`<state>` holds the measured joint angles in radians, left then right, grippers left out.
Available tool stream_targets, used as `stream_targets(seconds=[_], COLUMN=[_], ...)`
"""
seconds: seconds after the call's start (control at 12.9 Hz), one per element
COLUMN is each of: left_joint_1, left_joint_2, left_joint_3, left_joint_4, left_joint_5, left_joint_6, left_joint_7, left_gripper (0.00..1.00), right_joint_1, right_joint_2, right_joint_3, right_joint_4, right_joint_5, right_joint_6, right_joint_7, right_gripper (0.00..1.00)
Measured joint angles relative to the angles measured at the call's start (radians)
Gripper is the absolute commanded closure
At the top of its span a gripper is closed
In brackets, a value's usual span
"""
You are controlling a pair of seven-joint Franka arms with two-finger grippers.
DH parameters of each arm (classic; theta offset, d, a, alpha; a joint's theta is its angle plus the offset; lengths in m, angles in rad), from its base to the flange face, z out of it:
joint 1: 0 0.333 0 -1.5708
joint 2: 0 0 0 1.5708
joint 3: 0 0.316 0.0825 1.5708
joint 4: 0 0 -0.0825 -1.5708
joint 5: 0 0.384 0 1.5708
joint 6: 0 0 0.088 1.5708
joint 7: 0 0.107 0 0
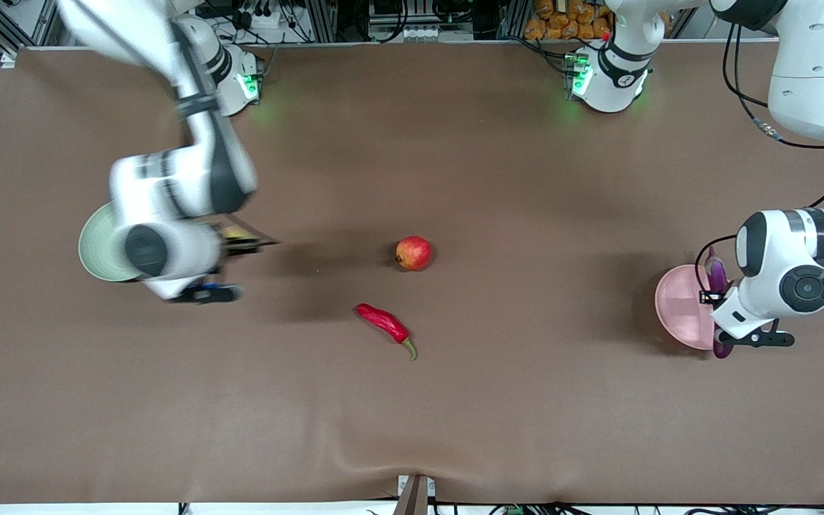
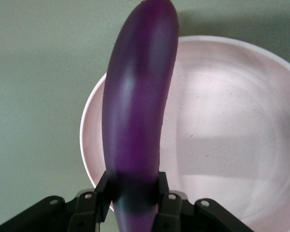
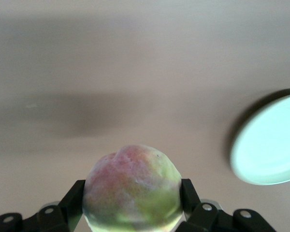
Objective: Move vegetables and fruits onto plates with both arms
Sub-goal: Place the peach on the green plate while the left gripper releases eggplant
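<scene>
While the left gripper (image 2: 134,205) opens its jaws around the long glossy purple eggplant (image 2: 137,111) over the matte pink plate (image 2: 232,121), the right gripper (image 3: 133,208) pinches the round blushed peach (image 3: 133,186) beside the pale green plate (image 3: 270,145). The wrinkled red chili (image 1: 383,323) and smooth pomegranate (image 1: 413,252) lie mid-bench (image 1: 526,179), the chili nearer the front camera.

The middle of the table (image 1: 455,143) is occupied only by the pomegranate (image 1: 413,252) and, nearer the front camera, the chili pepper (image 1: 385,325), which lie apart with bare cloth between them. The green plate (image 1: 97,243) at the right arm's end is partly overhung by the right gripper (image 3: 133,200) clamped on the peach (image 3: 133,186). The pink plate (image 2: 232,135) near the left arm's end is overhung by the left gripper (image 2: 134,200) and the eggplant (image 2: 137,101) between its opening jaws.
</scene>
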<state>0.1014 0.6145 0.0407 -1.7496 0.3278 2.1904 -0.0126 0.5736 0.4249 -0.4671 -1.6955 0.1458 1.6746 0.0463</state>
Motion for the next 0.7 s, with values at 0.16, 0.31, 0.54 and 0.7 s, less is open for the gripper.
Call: stream_targets(seconds=[0.16, 0.31, 0.54, 0.7], left_joint_1=[-0.001, -0.001, -0.010, -0.038], left_joint_2=[0.003, 0.004, -0.009, -0.046], left_joint_3=[-0.001, -0.003, -0.011, -0.015], left_joint_4=[-0.001, 0.001, 0.024, 0.046], left_joint_5=[0.000, 0.000, 0.000, 0.000], left_joint_6=[-0.002, -0.002, -0.002, -0.049], left_joint_7=[0.000, 0.000, -0.001, -0.005], left_gripper=[0.00, 0.00, 0.00, 0.00], right_joint_1=[-0.130, -0.235, -0.338, -0.393], right_joint_2=[0.007, 0.014, 0.021, 0.024], right_joint_3=[-0.027, -0.028, -0.028, -0.027], right_joint_4=[-0.027, -0.044, -0.109, -0.161], right_joint_5=[-0.009, -0.042, -0.066, -0.068], right_joint_6=[0.034, 0.055, 0.114, 0.143], right_joint_7=[-0.148, -0.268, -0.399, -0.468], right_gripper=[1.00, 1.00, 1.00, 1.00])
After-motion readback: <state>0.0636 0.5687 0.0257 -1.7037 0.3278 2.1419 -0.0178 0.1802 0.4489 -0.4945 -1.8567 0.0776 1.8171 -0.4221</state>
